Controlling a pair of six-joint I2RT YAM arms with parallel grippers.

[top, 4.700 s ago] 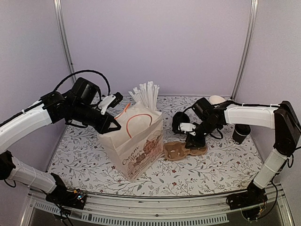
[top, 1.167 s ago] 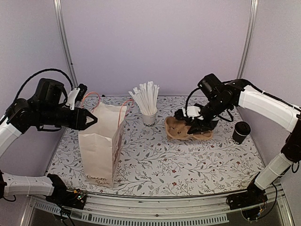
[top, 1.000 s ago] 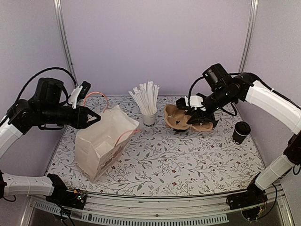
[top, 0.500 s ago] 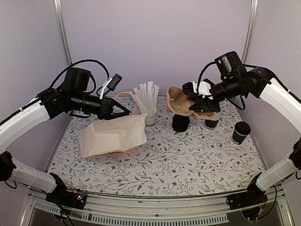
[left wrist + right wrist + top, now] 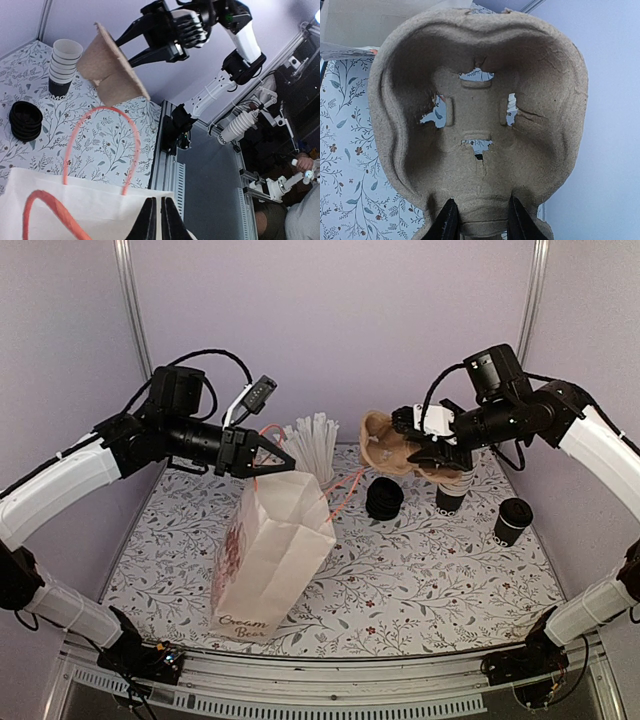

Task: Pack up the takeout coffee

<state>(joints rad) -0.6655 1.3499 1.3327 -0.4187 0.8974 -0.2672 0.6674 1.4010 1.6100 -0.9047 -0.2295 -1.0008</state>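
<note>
- While the paper bag (image 5: 270, 550) is held up tilted by its top edge, which is pinched between the closed fingers of the left gripper (image 5: 262, 462), its inside is not shown, and whether its base touches the table (image 5: 420, 580) cannot be told
- The cardboard tray (image 5: 398, 445) is clamped at its narrow middle by the right gripper (image 5: 428, 443) and is held in the air, near the orange handles (image 5: 345, 490) of the bag; its pockets are seen to be empty in the right wrist view
- The takeout coffee (image 5: 511, 520) is found standing upright on the table at the right side, well apart from the bag and from both grippers, and is touched by nothing
- The packing is therefore judged to be at an early stage: the tray is not yet placed in the bag, and the coffee is not yet picked up and put in
</note>
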